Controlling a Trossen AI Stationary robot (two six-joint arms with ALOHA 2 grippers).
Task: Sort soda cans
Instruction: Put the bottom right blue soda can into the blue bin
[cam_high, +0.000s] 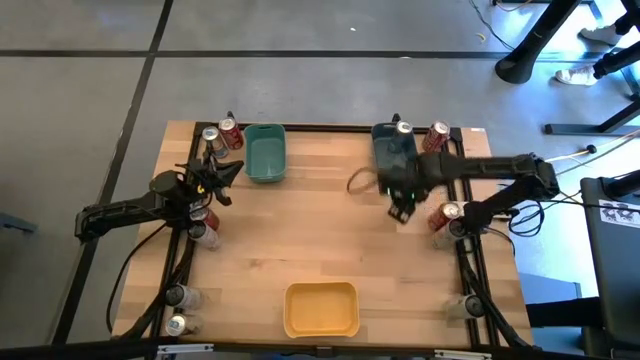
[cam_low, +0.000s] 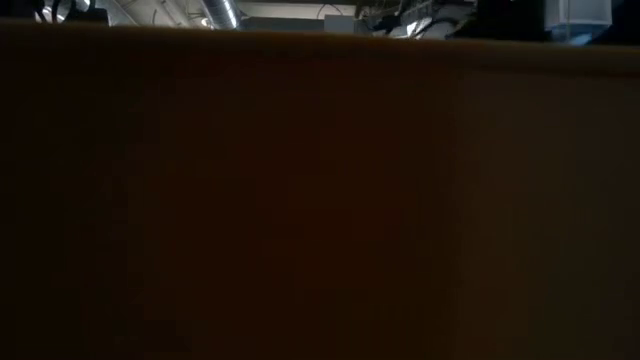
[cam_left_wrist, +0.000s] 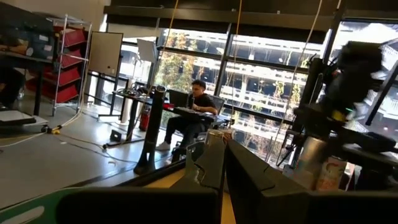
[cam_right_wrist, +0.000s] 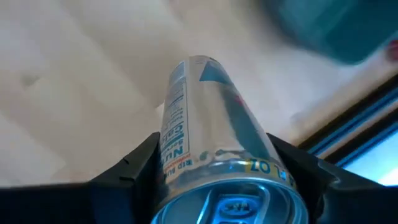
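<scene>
In the right wrist view, a silver-grey soda can (cam_right_wrist: 205, 112) sits between the fingers of my right gripper (cam_right_wrist: 221, 177), above the bare wood. In the high view that gripper (cam_high: 400, 208) hangs just in front of the dark bin (cam_high: 393, 150). My left gripper (cam_high: 215, 180) is shut on nothing at the table's left edge, tipped slightly upward. Other cans stand upright on the table: two at the far left (cam_high: 220, 134), two under the left arm (cam_high: 205, 228), two at the near left (cam_high: 180, 308), two at the far right (cam_high: 420, 131), two at the right edge (cam_high: 446, 215), one at the near right. My right gripper pinches the silver can by its side wall just below the top rim (cam_right_wrist: 180, 162), one finger (cam_right_wrist: 134, 171) on each side. The fingers come from above and point down. The can hangs upright below them, its base clear of the table.
A teal bin (cam_high: 265, 152) stands at the far left of centre and a yellow bin (cam_high: 321, 308) at the near edge. The yellow bin's wall fills the low view. A black frame runs around the table. A person sits at a desk far behind.
</scene>
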